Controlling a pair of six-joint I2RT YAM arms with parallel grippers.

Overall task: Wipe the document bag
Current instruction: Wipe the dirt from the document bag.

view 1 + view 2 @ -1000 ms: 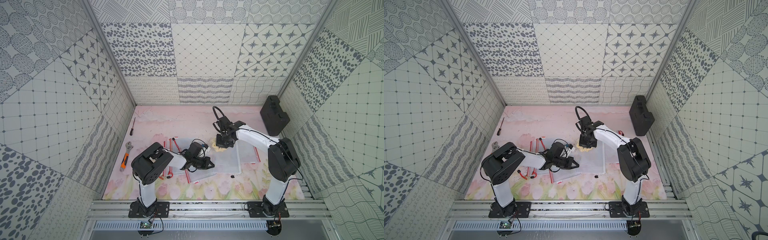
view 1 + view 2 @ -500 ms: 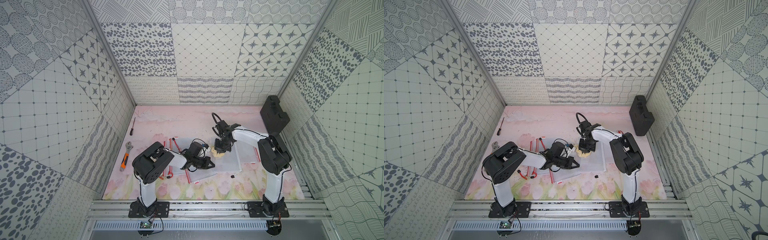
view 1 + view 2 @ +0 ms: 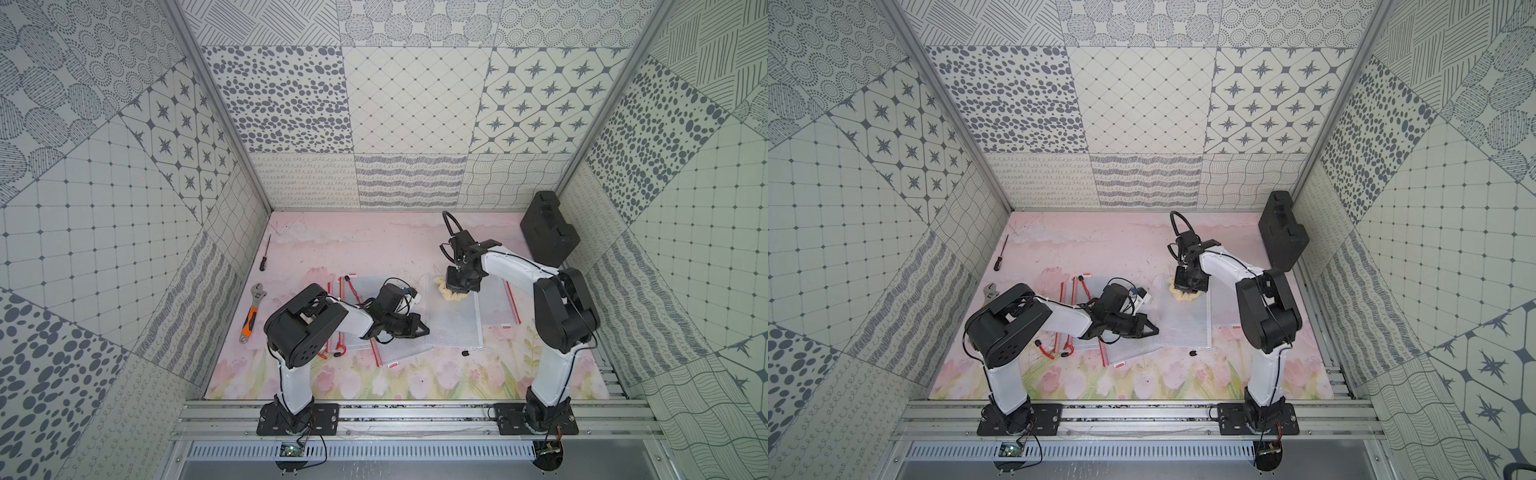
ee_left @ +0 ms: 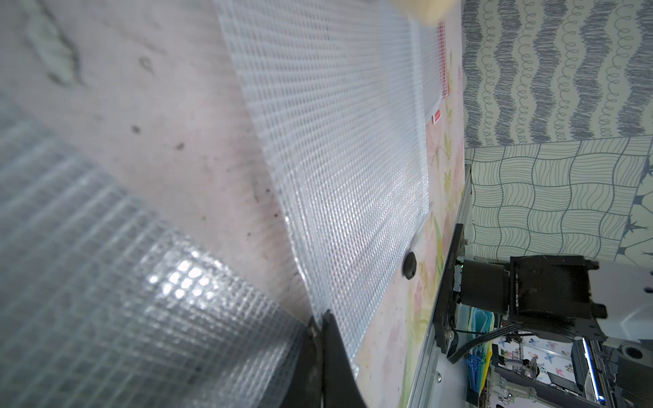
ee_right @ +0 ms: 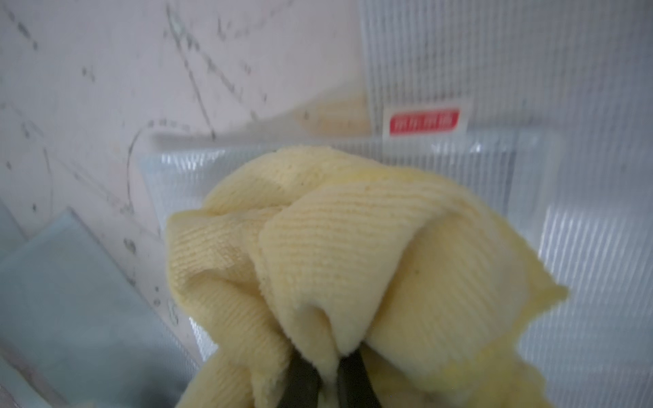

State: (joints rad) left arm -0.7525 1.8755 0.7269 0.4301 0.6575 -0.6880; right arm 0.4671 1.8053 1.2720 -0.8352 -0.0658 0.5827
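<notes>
**A:** What moved just now?

**B:** Your right gripper [image 3: 457, 286], clenched on the yellow cloth [image 3: 451, 296], ran a short stroke toward the arm bases. It is now back at the far end of the document bag [image 3: 455, 322]. I'd judge that as one pass, with most of the sheet still to cover.

**A:** And the left?

**B:** Your left gripper [image 3: 423, 330] hasn't shifted. Its jaws are closed, tips at the bag's left edge. I cannot tell whether they pinch the sheet.

**A:** How does the bag lie?

**B:** Flat on the table [image 3: 374, 249], between your arms. Its long axis runs near to far, short ends facing the bases and the back wall.
</notes>
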